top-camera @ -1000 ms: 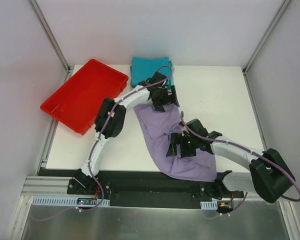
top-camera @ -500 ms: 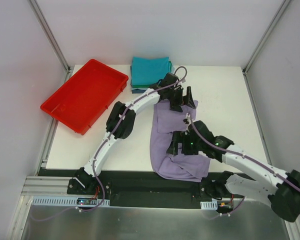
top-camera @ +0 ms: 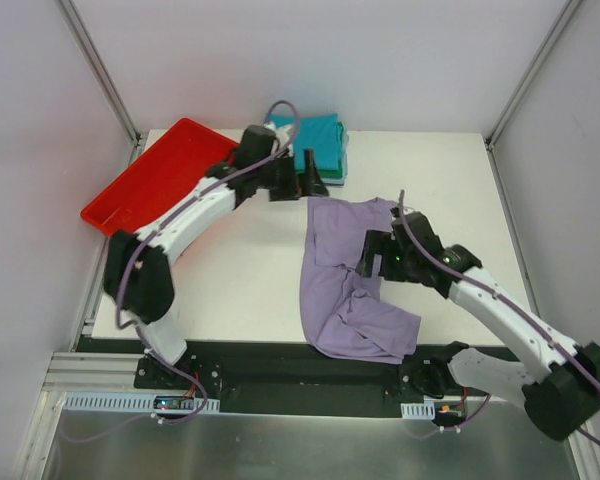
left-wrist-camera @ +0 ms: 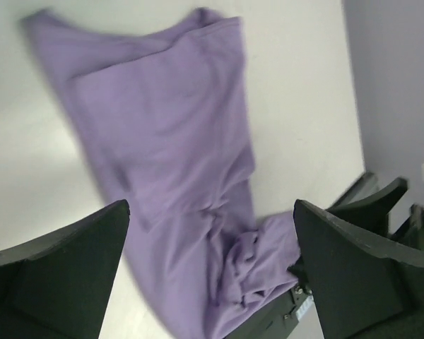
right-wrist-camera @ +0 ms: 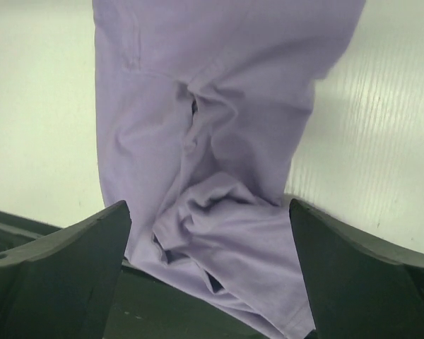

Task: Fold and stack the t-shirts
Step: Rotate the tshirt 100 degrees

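Top view: a purple shirt (top-camera: pixel 345 270) lies on the right half of a white table (top-camera: pixel 240 280), folded into a long strip running from far to near. Its far end is flat. Its near end is bunched up and hangs over the table's front edge. A folded stack (top-camera: pixel 315 140), teal on top, sits at the far edge, just behind the purple shirt. A red tray (top-camera: pixel 150 190) sits tilted at the far left corner. The left gripper (top-camera: pixel 297 186) hangs just in front of the stack, fingers spread wide and holding nothing. The right gripper (top-camera: pixel 370 262) hovers over the middle of the purple shirt, fingers also spread wide and empty.
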You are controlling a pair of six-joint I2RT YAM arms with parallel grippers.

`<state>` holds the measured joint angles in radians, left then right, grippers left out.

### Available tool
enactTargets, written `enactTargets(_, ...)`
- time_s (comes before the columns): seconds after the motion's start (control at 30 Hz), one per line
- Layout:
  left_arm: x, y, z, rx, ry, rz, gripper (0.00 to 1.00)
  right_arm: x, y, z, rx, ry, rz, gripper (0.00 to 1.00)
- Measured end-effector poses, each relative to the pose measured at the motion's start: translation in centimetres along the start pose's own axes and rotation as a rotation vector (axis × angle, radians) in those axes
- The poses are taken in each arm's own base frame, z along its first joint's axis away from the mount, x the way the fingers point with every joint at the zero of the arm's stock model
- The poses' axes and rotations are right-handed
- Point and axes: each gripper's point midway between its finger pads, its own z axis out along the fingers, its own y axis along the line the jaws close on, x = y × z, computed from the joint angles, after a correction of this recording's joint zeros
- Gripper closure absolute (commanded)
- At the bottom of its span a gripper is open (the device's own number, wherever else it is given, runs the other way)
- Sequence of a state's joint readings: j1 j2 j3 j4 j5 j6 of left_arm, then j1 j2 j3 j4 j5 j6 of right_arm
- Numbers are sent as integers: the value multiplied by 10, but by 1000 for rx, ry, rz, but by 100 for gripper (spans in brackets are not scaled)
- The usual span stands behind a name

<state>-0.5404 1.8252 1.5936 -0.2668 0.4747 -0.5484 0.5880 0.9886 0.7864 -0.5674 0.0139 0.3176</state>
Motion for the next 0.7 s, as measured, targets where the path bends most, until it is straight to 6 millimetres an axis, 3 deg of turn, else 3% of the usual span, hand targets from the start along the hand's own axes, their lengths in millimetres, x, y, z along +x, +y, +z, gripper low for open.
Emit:
enactTargets(0.07,4,27,-35,-99,-78,-21,1,-13,4,11,37,22,-13,4)
enactTargets(0.1,15,45,-50,-165,-107,-37,1,-20,6,18,59,38,-20,4)
enactTargets(0.3,99,133,-83,-483,-81,-122,1,-57,21,81,192,147,-53,4)
enactTargets(0.37,114,154,-94,-573,-80,-139,1,-64,23,107,230,179,-61,4)
enactTargets(0.5,99,158,-111,-619,-175,-132,1,-64,14,149,331,261,-81,4)
enactTargets(0.63,84,155,-121,-620,-246,-130,1,-59,2,173,406,318,-93,4)
enactTargets(0.7,83,156,-122,-628,-255,-130,1,-60,-2,174,423,334,-89,4)
